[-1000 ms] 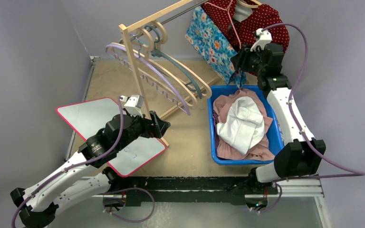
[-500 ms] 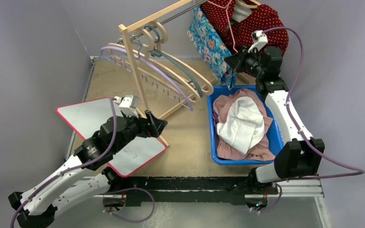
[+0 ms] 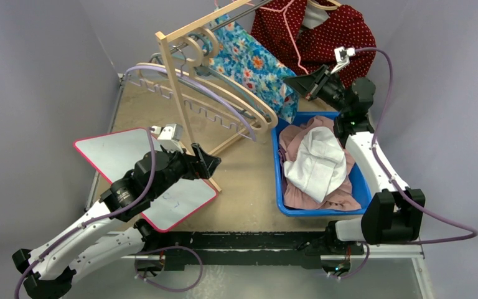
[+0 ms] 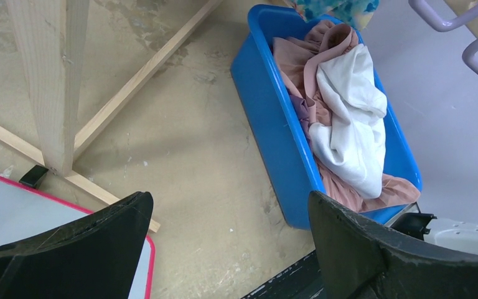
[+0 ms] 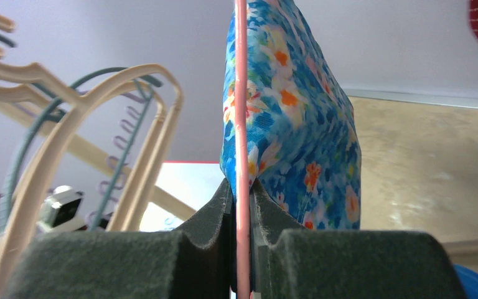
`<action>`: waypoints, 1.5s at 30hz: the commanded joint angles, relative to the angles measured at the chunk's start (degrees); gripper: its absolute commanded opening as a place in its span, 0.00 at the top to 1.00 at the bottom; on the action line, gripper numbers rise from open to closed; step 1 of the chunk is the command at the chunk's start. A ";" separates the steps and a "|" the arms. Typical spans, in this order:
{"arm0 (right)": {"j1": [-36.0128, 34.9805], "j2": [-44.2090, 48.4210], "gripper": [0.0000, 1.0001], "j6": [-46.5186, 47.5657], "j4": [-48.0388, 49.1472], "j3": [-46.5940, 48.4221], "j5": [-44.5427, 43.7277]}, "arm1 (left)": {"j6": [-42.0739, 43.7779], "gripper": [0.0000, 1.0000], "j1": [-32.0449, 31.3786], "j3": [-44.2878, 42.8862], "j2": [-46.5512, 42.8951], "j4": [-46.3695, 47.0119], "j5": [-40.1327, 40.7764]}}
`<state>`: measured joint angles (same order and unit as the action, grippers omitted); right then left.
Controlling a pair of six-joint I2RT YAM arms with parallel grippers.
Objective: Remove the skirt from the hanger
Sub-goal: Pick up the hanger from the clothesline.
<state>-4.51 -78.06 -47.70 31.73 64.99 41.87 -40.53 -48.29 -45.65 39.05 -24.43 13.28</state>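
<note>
The skirt (image 3: pixel 255 59), blue with flowers, hangs on the pink hanger (image 5: pixel 241 75) at the rail of the wooden rack (image 3: pixel 175 93). We see the right gripper (image 5: pixel 241 199) clamped on the skirt's cloth, with this hanger's thin bar in front of the fingers. The left gripper (image 4: pixel 227 202) stands wide apart near the rack's foot, holding nothing

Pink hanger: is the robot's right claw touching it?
Touching. The right wrist view shows the right gripper shut on the blue flowered skirt. Both fingers pinch its cloth, with the hanger's thin bar running across in front of them.
</note>
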 commanded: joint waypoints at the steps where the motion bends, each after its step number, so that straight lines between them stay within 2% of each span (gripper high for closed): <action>1: -0.21 1.86 1.00 -13.13 21.10 -1.65 3.37 | -1.62 0.05 -0.05 -0.47 -0.56 2.98 -0.10; 10: -0.23 -2.10 1.00 -29.86 42.52 -2.27 1.60 | -2.32 0.04 -0.07 -0.41 -0.47 3.68 -1.01; 14: -0.17 -3.21 1.00 -33.62 47.38 -2.01 0.42 | -2.47 0.04 -0.05 -1.34 -1.14 2.96 -1.22; 20: -0.23 -2.03 1.00 -39.25 55.12 -7.38 -0.54 | -2.60 0.03 -0.04 -1.06 -3.06 1.94 0.05; 32: -0.23 1.32 1.00 -41.41 57.56 -13.05 0.74 | -2.26 0.02 -0.07 -0.73 -1.63 3.56 -0.71; 40: -0.23 0.84 1.00 -47.13 64.99 -14.28 2.44 | -2.60 0.02 -0.05 -0.45 -1.10 4.10 -0.88; 45: -0.23 4.45 1.00 -43.53 60.31 -18.48 4.52 | -2.88 0.02 -0.01 -0.16 -0.88 4.55 -0.95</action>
<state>-4.56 -78.91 -93.17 86.54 48.21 46.17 -42.61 -48.29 -45.63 38.35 -23.22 12.62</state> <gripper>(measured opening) 0.113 0.976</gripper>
